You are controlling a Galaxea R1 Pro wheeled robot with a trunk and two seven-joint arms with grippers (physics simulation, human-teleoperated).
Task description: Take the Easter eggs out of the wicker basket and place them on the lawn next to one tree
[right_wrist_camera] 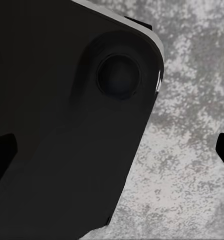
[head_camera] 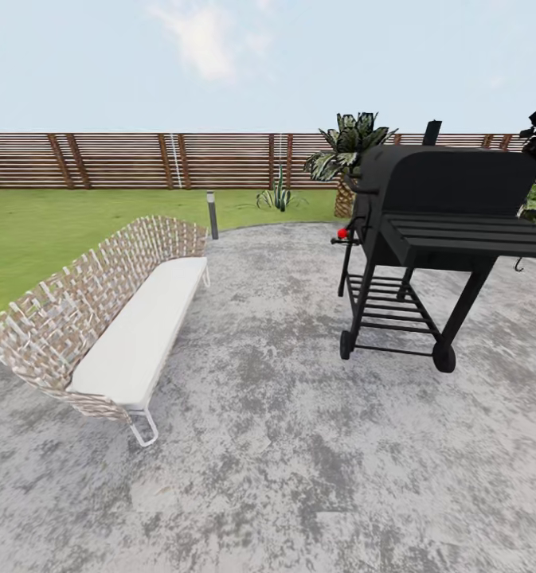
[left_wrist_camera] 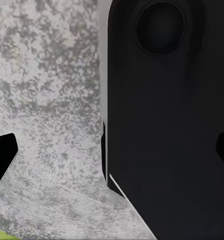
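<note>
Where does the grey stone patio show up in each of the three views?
Head view: the patio spans the foreground under the bench and grill.
Left wrist view: mottled patio beside a black robot part.
Right wrist view: patio likewise.
Shared landmark: the grey mottled paving.

Grey mottled stone patio (head_camera: 283, 446) bearing a woven-backed white-seated bench (head_camera: 116, 318) and a black wheeled grill (head_camera: 427, 239).
</note>
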